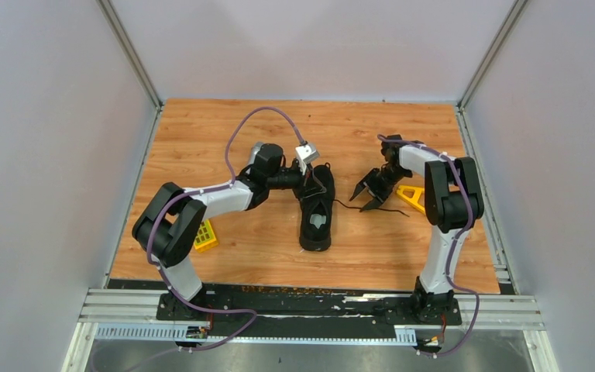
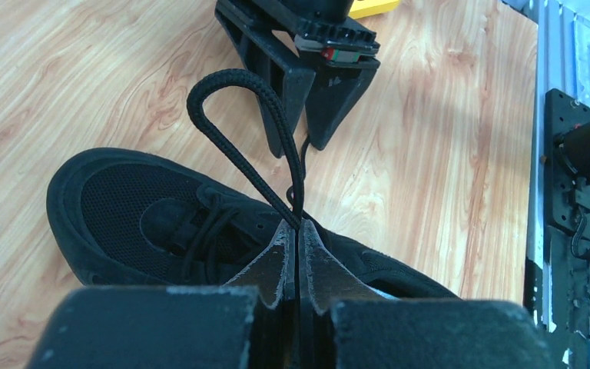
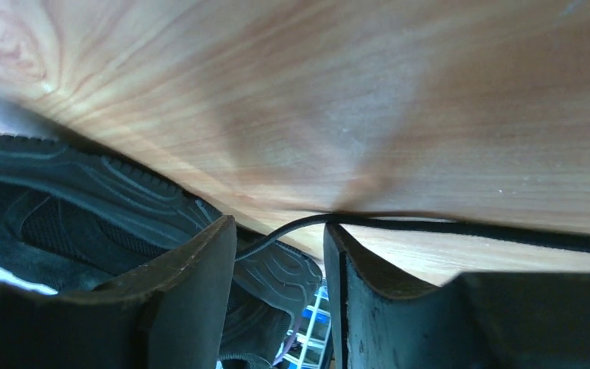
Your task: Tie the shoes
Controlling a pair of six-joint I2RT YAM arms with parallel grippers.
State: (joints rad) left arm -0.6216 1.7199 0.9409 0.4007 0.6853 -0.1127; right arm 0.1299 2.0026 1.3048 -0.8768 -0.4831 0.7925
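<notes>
Clamped in the left pincer [image 2: 298, 250], a lace loop [image 2: 230, 74] is held above the black sneaker [image 2: 115, 200], seemingly for knotting. The right pincer [image 3: 280, 250] is spread around the free lace [image 3: 445, 225].

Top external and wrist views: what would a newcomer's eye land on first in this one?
A black sneaker lies mid-table between the two arms. Over it, the left end effector is shut on a lace loop that stands up above the shoe. Beside the shoe's right side, the right end effector is open, with the other lace running loose between its fingers along the wood.
</notes>
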